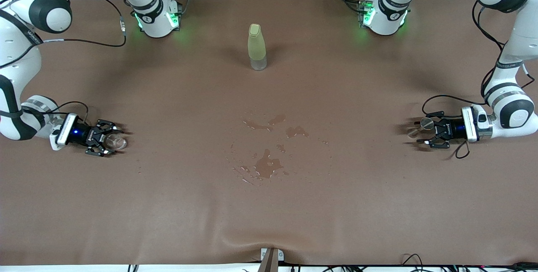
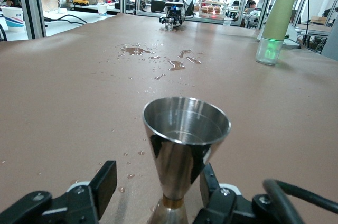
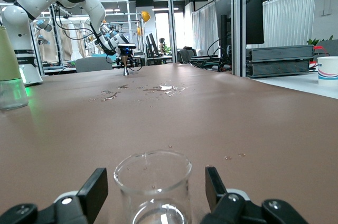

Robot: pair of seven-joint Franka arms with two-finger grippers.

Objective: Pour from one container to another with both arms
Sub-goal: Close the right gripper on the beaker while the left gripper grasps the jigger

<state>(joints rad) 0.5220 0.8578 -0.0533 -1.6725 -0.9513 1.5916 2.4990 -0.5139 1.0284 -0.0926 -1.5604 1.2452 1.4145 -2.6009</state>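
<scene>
So: brown table (image 1: 336,204) fills the front view, w/ both arms reaching down low at its two ends. Right arm (image 1: 10,49) comes down at its own end, left arm (image 1: 515,45) at the other, wrists lying nearly flat along the tabletop.

Tall pale yellow-green bottle (image 1: 256,45) stands upright mid-table, near the bases, well apart from both grippers. Nearer the front camera than the bottle, approx. mid-table, a scatter of wet puddles (image 1: 267,165) and droplets.

Right gripper (image 1: 111,141) sits low at the table surface at the right arm's end, fingers (image 3: 95,187) spread either side of the clear glass cup (image 3: 153,187). There's a gap on both sides, so it's released, not grasping. The cup stands upright on the table betw. them.

Left gripper (image 1: 422,133) is low at the left arm's end, around the metal jigger (image 2: 185,145). The jigger is upright on the table, wide mouth up. One finger (image 2: 103,182) stands clearly off it; the other is close beside it, contact unclear. The hand is not clenched on it.
</scene>
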